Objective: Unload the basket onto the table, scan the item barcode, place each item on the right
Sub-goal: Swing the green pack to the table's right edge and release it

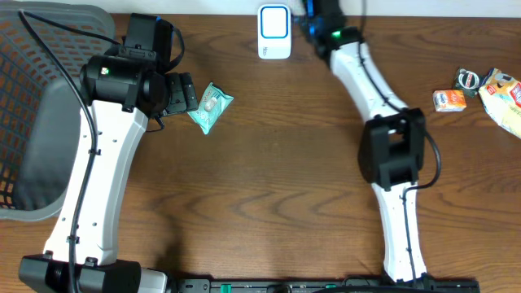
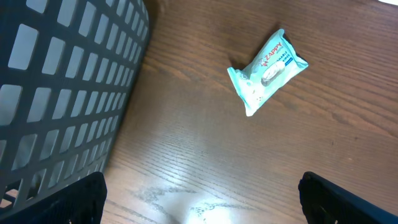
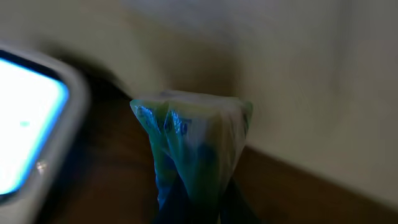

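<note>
At top centre of the overhead frame, the right gripper (image 1: 314, 24) held a blue-green packet (image 3: 193, 143) clamped beside the lit scanner (image 1: 274, 31), the scan apparently finished. The left gripper (image 1: 187, 92) gaped empty near a teal sachet (image 1: 210, 106).

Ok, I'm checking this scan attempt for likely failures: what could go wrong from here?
1. The right fingers pinch only a bunched end of the blue-green packet beside the scanner. It may slip.
2. The open left fingers hang near the teal wipes packet by the basket. A careless move could nudge it.
</note>
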You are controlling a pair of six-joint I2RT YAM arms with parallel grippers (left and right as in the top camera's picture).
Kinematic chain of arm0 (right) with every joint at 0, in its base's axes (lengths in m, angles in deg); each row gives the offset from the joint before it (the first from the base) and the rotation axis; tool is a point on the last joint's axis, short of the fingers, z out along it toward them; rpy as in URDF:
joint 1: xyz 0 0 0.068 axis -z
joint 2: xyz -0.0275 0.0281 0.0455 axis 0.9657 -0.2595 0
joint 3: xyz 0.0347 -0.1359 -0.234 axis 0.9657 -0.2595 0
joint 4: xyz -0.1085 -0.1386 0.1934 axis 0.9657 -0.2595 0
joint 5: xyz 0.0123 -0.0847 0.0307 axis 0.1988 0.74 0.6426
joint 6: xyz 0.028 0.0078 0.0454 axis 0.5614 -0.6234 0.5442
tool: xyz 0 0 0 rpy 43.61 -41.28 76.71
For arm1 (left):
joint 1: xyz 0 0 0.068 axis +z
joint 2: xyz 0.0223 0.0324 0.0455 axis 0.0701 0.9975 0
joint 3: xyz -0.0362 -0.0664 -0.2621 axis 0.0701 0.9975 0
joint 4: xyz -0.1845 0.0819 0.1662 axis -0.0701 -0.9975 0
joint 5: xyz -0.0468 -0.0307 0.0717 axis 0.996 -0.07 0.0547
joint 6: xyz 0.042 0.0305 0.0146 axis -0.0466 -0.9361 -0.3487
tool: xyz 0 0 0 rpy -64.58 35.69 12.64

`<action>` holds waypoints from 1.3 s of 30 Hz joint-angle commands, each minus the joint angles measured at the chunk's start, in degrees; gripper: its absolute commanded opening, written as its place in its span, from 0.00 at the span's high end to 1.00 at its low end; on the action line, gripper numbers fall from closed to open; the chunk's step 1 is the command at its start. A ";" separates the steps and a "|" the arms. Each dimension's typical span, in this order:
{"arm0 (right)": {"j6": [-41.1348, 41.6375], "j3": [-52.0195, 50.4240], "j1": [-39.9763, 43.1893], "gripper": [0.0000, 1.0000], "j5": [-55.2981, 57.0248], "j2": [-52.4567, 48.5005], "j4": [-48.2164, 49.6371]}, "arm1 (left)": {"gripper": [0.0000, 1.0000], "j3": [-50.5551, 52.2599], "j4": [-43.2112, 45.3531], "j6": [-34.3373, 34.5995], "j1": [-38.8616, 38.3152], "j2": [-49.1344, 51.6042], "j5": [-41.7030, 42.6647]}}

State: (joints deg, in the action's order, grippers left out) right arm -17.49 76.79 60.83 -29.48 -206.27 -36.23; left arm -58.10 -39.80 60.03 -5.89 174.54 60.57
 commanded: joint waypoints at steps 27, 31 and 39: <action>12.24 0.87 30.27 0.01 -12.74 4.02 -30.08 | 0.02 0.17 -0.11 0.52 0.09 -0.09 -0.70; 12.24 0.87 29.03 0.01 -24.79 4.02 -30.53 | 0.02 0.17 -0.11 0.52 0.09 -0.09 -0.70; 13.90 0.87 22.29 0.01 -52.81 4.02 -34.47 | 0.02 0.17 -0.11 0.52 0.09 -0.09 -0.70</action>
State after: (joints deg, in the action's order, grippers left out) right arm -5.56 77.00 86.86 -66.11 -205.17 -69.21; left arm -58.10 -39.82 60.03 -5.89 174.54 60.57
